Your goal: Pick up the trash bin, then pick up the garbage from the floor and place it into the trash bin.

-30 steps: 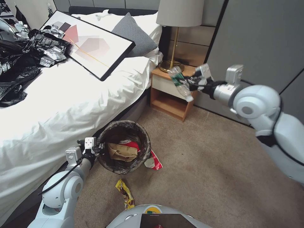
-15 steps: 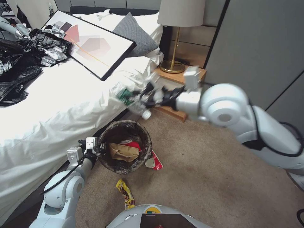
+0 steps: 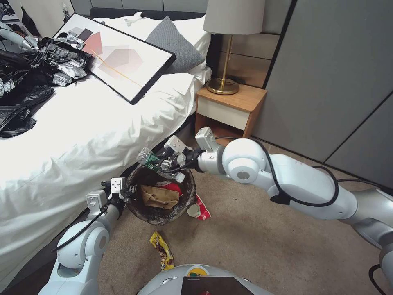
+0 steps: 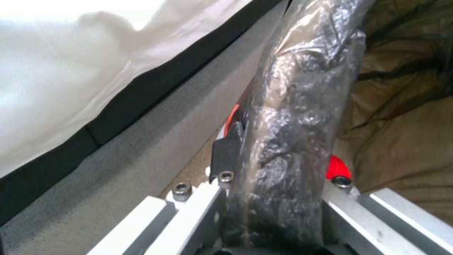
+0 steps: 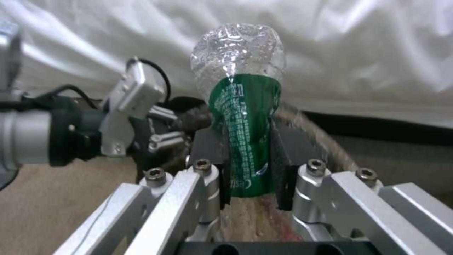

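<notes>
Up close, our right gripper (image 3: 160,160) is clamped on a clear crumpled bottle (image 5: 241,106) with a green label, fingers (image 5: 212,156) pressed against both sides of the label. We see the bottle (image 3: 157,164) held just above the far rim of the trash bin (image 3: 161,194), tilted, its cap end toward the bin's mouth.

Our left gripper (image 3: 123,191) is closed on the bin's near-left rim; the left wrist view shows its fingers (image 4: 226,156) pinching the rim with the dark bag liner (image 4: 288,141) folded over it. From the right wrist view we catch that same left gripper (image 5: 162,132) at the rim.

Inside the bin: a tan paper bag (image 3: 157,197) and something red and white behind it. Beside the bin on its right lies a red-and-white paper cup (image 3: 198,209), touching or almost touching the bin. A yellow-brown snack wrapper (image 3: 162,250) lies on the floor nearer to us.

Floor is brown-grey carpet (image 3: 266,229), low pile, mottled. The bin sits just beside the bed (image 3: 82,139), which has white sheets hanging to the dark base. On the bed: a framed picture (image 3: 118,57) lying flat, a grey pillow (image 3: 176,43), a heap of black-and-silver plastic bags (image 3: 32,78). A wooden nightstand (image 3: 227,112) with a brass lamp (image 3: 229,45) stands by the grey panelled wall (image 3: 339,69).
</notes>
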Robot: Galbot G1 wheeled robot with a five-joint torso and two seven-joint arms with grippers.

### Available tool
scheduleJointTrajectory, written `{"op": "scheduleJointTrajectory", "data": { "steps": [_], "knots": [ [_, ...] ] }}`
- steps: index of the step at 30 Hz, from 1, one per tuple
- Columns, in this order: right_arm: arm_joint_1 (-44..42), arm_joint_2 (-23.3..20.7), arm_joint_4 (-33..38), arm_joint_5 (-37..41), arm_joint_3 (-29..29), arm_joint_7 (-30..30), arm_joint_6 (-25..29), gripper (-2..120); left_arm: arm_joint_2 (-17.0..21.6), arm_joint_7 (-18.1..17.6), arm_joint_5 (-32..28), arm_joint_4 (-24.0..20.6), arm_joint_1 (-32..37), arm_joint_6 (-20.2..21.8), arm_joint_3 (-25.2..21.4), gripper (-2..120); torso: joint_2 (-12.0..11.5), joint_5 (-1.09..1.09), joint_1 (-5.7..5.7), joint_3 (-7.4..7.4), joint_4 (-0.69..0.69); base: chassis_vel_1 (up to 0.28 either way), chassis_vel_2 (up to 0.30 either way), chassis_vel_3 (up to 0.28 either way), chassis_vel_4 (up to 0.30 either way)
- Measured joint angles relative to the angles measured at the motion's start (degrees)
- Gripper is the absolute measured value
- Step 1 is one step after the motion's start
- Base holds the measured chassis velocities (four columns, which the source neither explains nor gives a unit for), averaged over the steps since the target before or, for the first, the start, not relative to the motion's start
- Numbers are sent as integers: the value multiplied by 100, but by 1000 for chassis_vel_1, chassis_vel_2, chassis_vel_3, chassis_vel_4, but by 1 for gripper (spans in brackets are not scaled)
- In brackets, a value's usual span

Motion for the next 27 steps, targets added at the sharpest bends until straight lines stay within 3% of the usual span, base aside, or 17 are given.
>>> {"op": "scheduleJointTrajectory", "data": {
  "steps": [6,9,12,27],
  "knots": [
    [-129,97,-172,97,-80,122,2,17,-22,0,0,25,-20,0,-1,0,0,0,0,0,0,0,0,0,0],
    [-188,141,-246,285,-86,222,9,23,-35,0,1,31,-21,0,-3,0,0,0,0,0,0,0,0,0,0],
    [-250,228,-355,674,-36,412,106,39,-42,-1,2,44,-33,0,-16,0,0,0,0,0,0,0,0,0,0],
    [-309,222,-107,1415,500,700,142,92,-41,-56,-20,48,-58,0,-24,0,0,1,0,-1,0,0,0,0,0]
  ]
}}
